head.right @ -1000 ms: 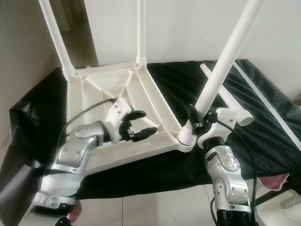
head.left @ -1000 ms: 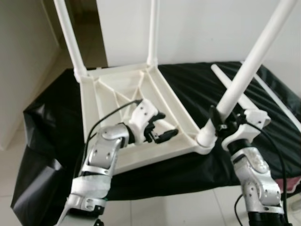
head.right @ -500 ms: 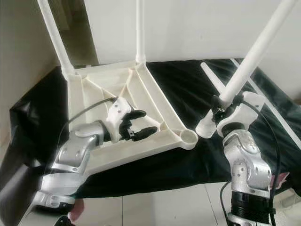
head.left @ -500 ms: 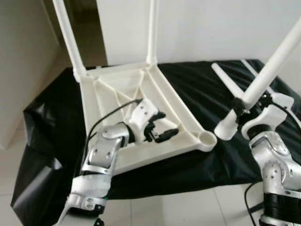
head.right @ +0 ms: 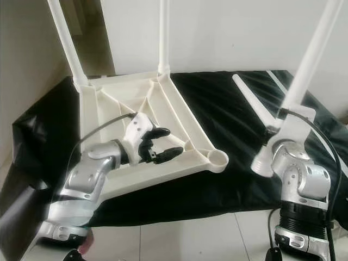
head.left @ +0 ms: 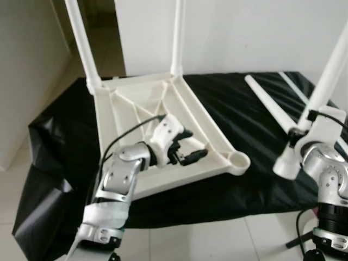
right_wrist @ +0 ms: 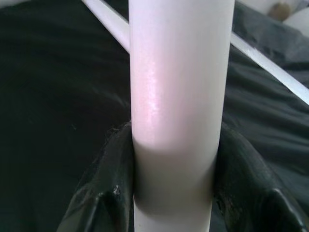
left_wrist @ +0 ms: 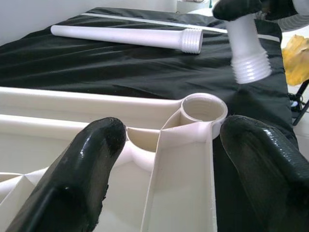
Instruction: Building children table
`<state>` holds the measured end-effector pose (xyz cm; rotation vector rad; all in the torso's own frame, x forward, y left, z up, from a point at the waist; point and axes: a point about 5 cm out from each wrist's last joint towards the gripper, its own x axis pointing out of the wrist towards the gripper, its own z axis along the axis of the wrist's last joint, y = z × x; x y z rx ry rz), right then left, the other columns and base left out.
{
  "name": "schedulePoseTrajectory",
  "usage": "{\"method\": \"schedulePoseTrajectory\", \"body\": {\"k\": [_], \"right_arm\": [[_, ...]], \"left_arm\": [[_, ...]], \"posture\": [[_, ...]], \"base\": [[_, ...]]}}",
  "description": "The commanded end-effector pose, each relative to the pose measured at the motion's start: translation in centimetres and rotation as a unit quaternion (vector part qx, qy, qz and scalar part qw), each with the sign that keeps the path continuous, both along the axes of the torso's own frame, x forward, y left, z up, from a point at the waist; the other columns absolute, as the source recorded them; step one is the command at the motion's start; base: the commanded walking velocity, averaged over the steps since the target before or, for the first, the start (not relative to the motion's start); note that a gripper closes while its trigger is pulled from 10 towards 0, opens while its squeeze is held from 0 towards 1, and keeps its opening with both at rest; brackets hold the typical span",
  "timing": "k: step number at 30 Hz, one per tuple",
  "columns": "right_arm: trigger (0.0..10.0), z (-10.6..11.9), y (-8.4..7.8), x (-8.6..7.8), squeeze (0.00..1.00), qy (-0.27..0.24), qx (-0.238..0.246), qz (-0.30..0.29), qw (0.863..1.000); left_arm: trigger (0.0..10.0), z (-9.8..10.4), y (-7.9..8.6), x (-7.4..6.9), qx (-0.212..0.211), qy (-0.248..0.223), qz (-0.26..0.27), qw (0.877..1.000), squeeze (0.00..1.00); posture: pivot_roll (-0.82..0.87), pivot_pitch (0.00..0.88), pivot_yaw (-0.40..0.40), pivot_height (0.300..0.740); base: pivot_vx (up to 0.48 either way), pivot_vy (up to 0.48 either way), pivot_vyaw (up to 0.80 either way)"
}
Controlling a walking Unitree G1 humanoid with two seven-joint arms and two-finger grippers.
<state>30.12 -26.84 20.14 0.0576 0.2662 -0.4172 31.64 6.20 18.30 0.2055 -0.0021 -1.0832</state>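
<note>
Black cloth (head.left: 239, 103) is spread over a low stand beside a white wall. On it, a white plastic table top (head.left: 163, 109) is laid upside down. 2 long white legs (head.left: 81, 43) are stood up in its far corners. An empty round socket (head.left: 238, 161) is seen at its near right corner.

The left gripper (head.left: 182, 151) is held just over the ribbed underside, its 2 black fingers (left_wrist: 87, 164) spread wide with nothing between them.

The right gripper (right_wrist: 174, 193) is closed around a white plastic leg (head.right: 304, 70), tilted, with its threaded end (left_wrist: 248, 65) kept near the socket but apart from it. 1 more white leg (head.left: 272, 106) is left lying on the cloth.
</note>
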Motion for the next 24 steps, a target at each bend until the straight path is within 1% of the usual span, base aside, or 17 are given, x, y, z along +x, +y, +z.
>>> {"method": "schedulePoseTrajectory", "body": {"k": [1, 2, 4, 5, 7, 8, 10, 12, 13, 14, 15, 17, 18, 20, 22, 23, 24], "right_arm": [[10.0, 0.5, 0.2, 0.3, 0.00, 0.017, -0.032, 0.009, 0.999], [10.0, 0.6, 0.3, 0.4, 0.00, 0.029, -0.055, 0.020, 0.998], [10.0, 0.7, 0.5, 0.5, 0.00, 0.047, -0.086, 0.038, 0.995], [10.0, 0.8, 0.6, 0.6, 0.00, 0.055, -0.096, 0.044, 0.993], [10.0, 0.8, 0.6, 0.6, 0.00, 0.055, -0.096, 0.044, 0.993], [10.0, 0.8, 0.7, 0.6, 0.00, 0.064, -0.105, 0.051, 0.991], [10.0, 0.7, 1.0, 0.9, 0.00, 0.093, -0.138, 0.075, 0.983], [10.0, 1.1, 1.0, 1.2, 0.00, 0.086, -0.182, 0.076, 0.977], [10.0, 1.1, 1.0, 1.2, 0.00, 0.086, -0.182, 0.076, 0.977], [10.0, 1.0, 1.1, 1.3, 0.00, 0.092, -0.204, 0.077, 0.972], [10.0, 0.8, 1.2, 1.5, 0.00, 0.107, -0.235, 0.086, 0.962], [10.0, 0.3, 1.5, 1.6, 0.00, 0.140, -0.282, 0.106, 0.943], [10.0, 0.2, 1.5, 1.7, 0.00, 0.146, -0.296, 0.111, 0.938], [10.0, -0.1, 1.6, 1.8, 0.00, 0.152, -0.296, 0.118, 0.936], [10.0, -0.4, 1.7, 1.9, 0.00, 0.154, -0.269, 0.132, 0.941], [10.0, -0.5, 1.7, 2.1, 0.98, 0.153, -0.264, 0.131, 0.943], [10.0, -0.5, 1.7, 2.1, 0.98, 0.153, -0.264, 0.131, 0.943]], "left_arm": [[10.0, -0.2, 0.6, 0.7, -0.004, -0.006, 0.091, 0.996, 0.00], [10.0, -0.2, 0.6, 0.8, -0.004, -0.006, 0.092, 0.996, 0.00], [10.0, -0.2, 0.6, 0.8, -0.005, -0.006, 0.092, 0.996, 0.00], [10.0, -0.2, 0.7, 0.8, -0.005, -0.006, 0.092, 0.996, 0.00], [10.0, -0.2, 0.7, 0.8, -0.005, -0.006, 0.092, 0.996, 0.00], [10.0, -0.1, 0.7, 0.8, -0.005, -0.007, 0.092, 0.996, 0.00], [10.0, -0.1, 0.6, 0.8, -0.005, -0.007, 0.092, 0.996, 0.00], [10.0, -0.1, 0.6, 0.8, -0.005, -0.007, 0.093, 0.996, 0.00], [10.0, -0.1, 0.6, 0.8, -0.005, -0.007, 0.093, 0.996, 0.00], [10.0, -0.2, 0.6, 0.9, -0.004, -0.007, 0.094, 0.996, 0.00], [10.0, -0.2, 0.7, 0.9, -0.005, -0.006, 0.095, 0.995, 0.00], [10.0, -0.2, 0.7, 0.8, -0.006, -0.004, 0.096, 0.995, 0.00], [10.0, -0.2, 0.7, 0.8, -0.006, -0.004, 0.096, 0.995, 0.00], [10.0, -0.2, 0.7, 0.8, -0.007, -0.004, 0.096, 0.995, 0.00], [10.0, -0.3, 0.6, 0.8, -0.008, -0.002, 0.097, 0.995, 0.00], [10.0, -0.3, 0.7, 0.7, -0.010, -0.002, 0.097, 0.995, 0.00], [10.0, -0.3, 0.7, 0.7, -0.010, -0.002, 0.097, 0.995, 0.00]], "posture": [[0.03, 0.000, -0.008, 0.740], [0.03, 0.000, -0.008, 0.740], [0.03, 0.000, -0.008, 0.740], [0.03, 0.000, -0.008, 0.740], [0.03, 0.000, -0.008, 0.740], [0.03, 0.000, -0.007, 0.740], [0.03, 0.000, -0.008, 0.740], [0.03, 0.000, -0.007, 0.740], [0.03, 0.000, -0.007, 0.740], [0.04, 0.000, -0.008, 0.740], [0.04, 0.000, -0.007, 0.740], [0.04, 0.000, -0.006, 0.740], [0.04, 0.000, -0.006, 0.740], [0.04, 0.000, -0.006, 0.740], [0.04, 0.000, -0.007, 0.740], [0.05, 0.000, -0.009, 0.740], [0.05, 0.000, -0.009, 0.740]], "base": [[0.000, 0.000, 0.00], [0.000, 0.000, 0.00], [0.000, 0.000, 0.00], [0.000, 0.000, 0.00], [0.000, 0.000, 0.00], [0.000, 0.000, 0.00], [0.000, 0.000, 0.00], [0.000, 0.000, 0.00], [0.000, 0.000, 0.00], [0.000, 0.000, 0.00], [0.000, 0.000, 0.00], [0.000, 0.000, 0.00], [0.000, 0.000, 0.00], [0.000, 0.000, 0.00], [0.000, 0.000, 0.00], [0.000, 0.000, 0.00], [0.000, 0.000, 0.00]]}}
